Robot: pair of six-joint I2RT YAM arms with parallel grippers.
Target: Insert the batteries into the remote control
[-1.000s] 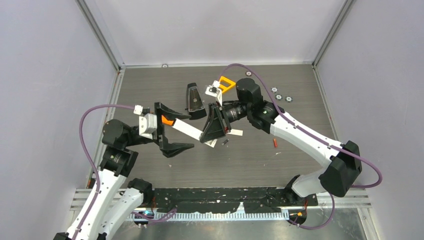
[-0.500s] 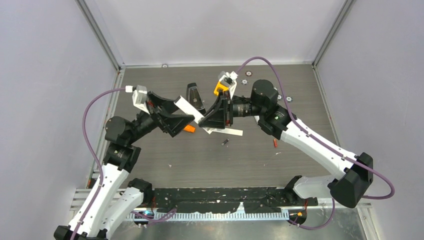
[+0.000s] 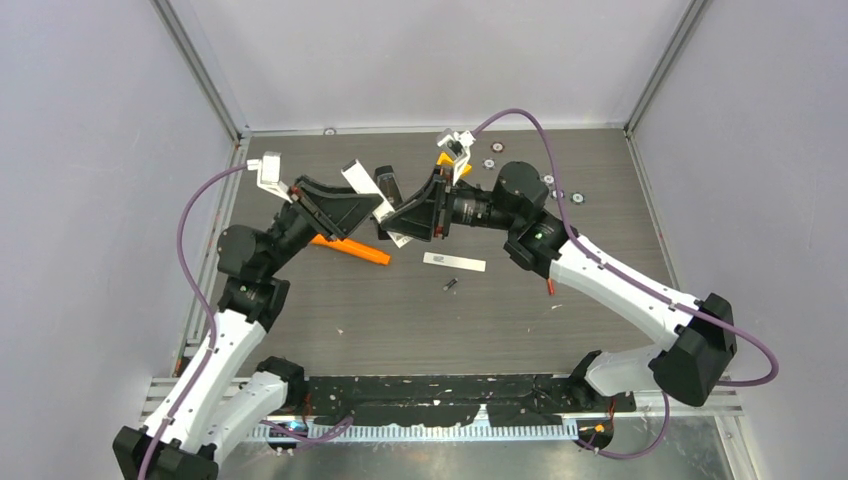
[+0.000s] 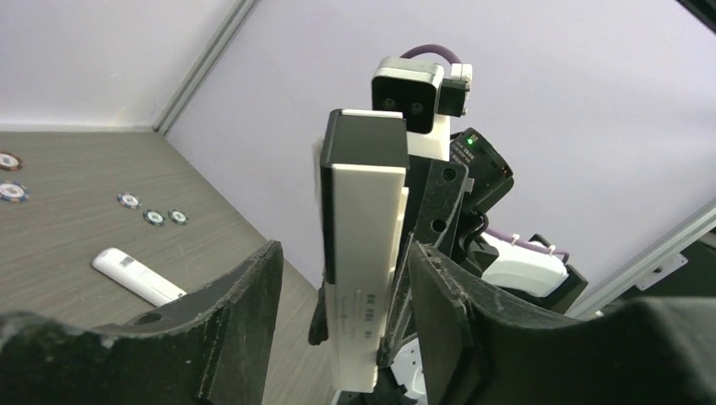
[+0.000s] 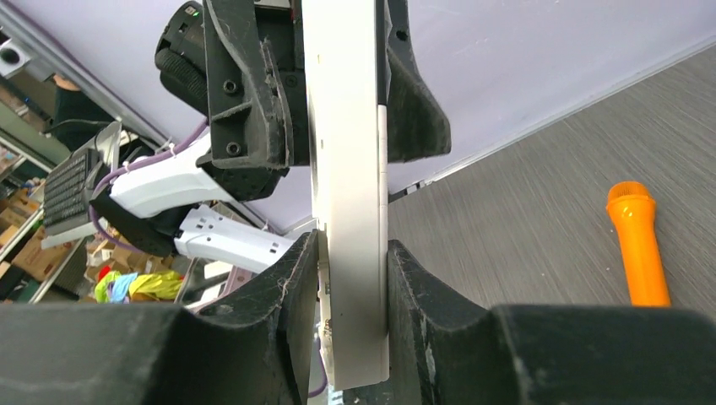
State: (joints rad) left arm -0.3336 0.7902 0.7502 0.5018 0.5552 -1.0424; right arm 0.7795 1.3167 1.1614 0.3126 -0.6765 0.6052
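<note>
You can see a line of tiny print low on the white bar remote with a black back (image 4: 363, 253), but it is too small to read. The label on the second white remote (image 3: 453, 262), lying on the grey wood-grain desk (image 3: 400, 330), is no clearer. Nearest you on the desk are the dark grey battery (image 3: 450, 284), just beside that lying remote, and the red battery (image 3: 550, 287), well off to the right by the right arm. Further back an orange plastic stick with a round head (image 3: 352, 250) lies under the left arm, and small silver discs (image 3: 560, 195) sit at the far right. Your right claw (image 5: 350, 253) is clamped on the white bar remote, both fingers pressed to its edges, holding it above the desk. Your left claw (image 4: 344, 249) straddles the same remote with its jaws spread, a gap showing at one finger
</note>
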